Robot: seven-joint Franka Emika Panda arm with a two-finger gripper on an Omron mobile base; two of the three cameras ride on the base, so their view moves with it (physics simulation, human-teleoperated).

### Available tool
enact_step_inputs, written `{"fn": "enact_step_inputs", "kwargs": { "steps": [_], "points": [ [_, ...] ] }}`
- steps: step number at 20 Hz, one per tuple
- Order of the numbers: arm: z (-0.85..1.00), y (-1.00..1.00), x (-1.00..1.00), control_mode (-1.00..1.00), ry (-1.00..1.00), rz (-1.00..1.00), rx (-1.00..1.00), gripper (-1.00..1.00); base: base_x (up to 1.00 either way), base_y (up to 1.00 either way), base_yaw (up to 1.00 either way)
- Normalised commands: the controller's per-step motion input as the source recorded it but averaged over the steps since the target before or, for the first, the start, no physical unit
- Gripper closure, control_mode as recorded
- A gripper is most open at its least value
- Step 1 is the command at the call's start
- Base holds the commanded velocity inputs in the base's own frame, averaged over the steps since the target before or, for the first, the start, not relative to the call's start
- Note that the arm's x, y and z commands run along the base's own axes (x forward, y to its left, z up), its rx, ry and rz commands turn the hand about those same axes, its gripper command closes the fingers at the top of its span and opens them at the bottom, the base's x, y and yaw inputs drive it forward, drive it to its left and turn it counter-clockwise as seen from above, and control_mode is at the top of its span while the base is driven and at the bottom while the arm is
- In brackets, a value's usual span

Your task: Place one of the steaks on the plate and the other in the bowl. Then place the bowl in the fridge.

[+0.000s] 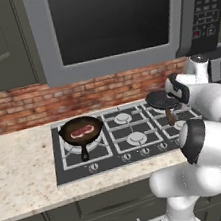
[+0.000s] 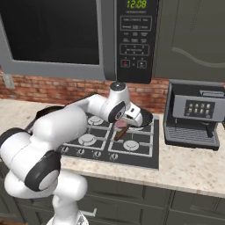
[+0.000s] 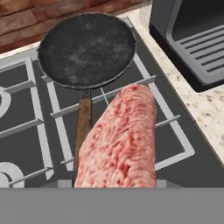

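My gripper [image 2: 124,127] hangs over the right side of the stove [image 1: 121,136], and it is grasping a steak [image 3: 120,140]. In the hand view the raw slab of red-pink meat rises from the bottom edge and covers my fingertips, so I cannot see the pads themselves. From the right base view the steak shows as a small reddish strip hanging just below my hand, tilted down over the grates.

Directly beyond the held steak sits an empty black frying pan [image 3: 87,48] on the back right burner, its brown wooden handle [image 3: 83,124] pointing toward me and running partly beneath the meat. White burner grates [image 3: 39,122] spread out to the left.

The second steak [image 1: 82,132] lies flat inside another black pan [image 1: 80,129] on the front left burner, well apart from my hand, with that pan's handle pointing toward the counter edge.

To the right of the stove, on the speckled counter [image 2: 189,162], stands a dark coffee machine [image 2: 192,114] with a ribbed drip tray. A brick backsplash [image 1: 25,105] runs behind everything, and a microwave [image 2: 88,37] hangs above the stove with a green clock display.

My own white arm blocks much of the right burners in both base views, and in the left base view my hand is mostly hidden behind my wrist
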Motion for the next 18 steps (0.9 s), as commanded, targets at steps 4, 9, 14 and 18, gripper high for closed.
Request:
{"fn": "enact_step_inputs", "kwargs": {
  "steps": [4,9,14,18],
  "points": [
    [0.0,0.07,-0.57,-1.0,0.03,0.03,0.16,1.0,0.0,0.0,0.0],
    [0.0,0.33,-0.65,-1.0,0.0,0.04,0.04,1.0,0.0,0.0,0.0],
    [0.0,0.66,-0.59,-1.0,0.0,0.01,-0.01,1.0,0.0,0.0,0.0],
    [0.0,0.77,-0.5,-1.0,0.0,0.0,-0.05,1.0,0.0,0.0,0.0]
  ]
}}
